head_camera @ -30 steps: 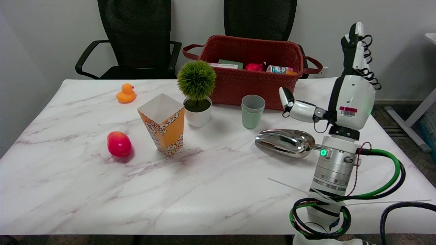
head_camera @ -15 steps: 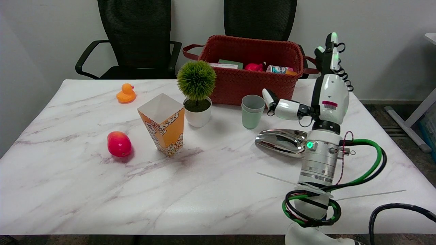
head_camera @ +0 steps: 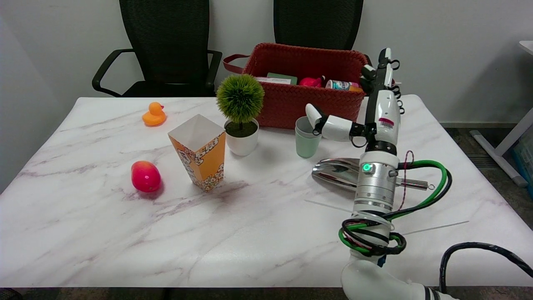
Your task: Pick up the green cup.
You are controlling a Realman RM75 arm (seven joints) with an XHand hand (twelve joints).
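Green cup about to get grabbed, not gripped yet

The green cup (head_camera: 308,137) stands upright on the table (head_camera: 125,233), just in front of the red basket (head_camera: 306,83) and right of the potted plant (head_camera: 240,112). The robot hand (head_camera: 366,108) is spread wide and holding nothing, thumb still higher than the cup's rim and the other fingers pointing up, probably so the cup fits between them (the metal scoop (head_camera: 337,173) lies right beside the wrist, easy to bump).
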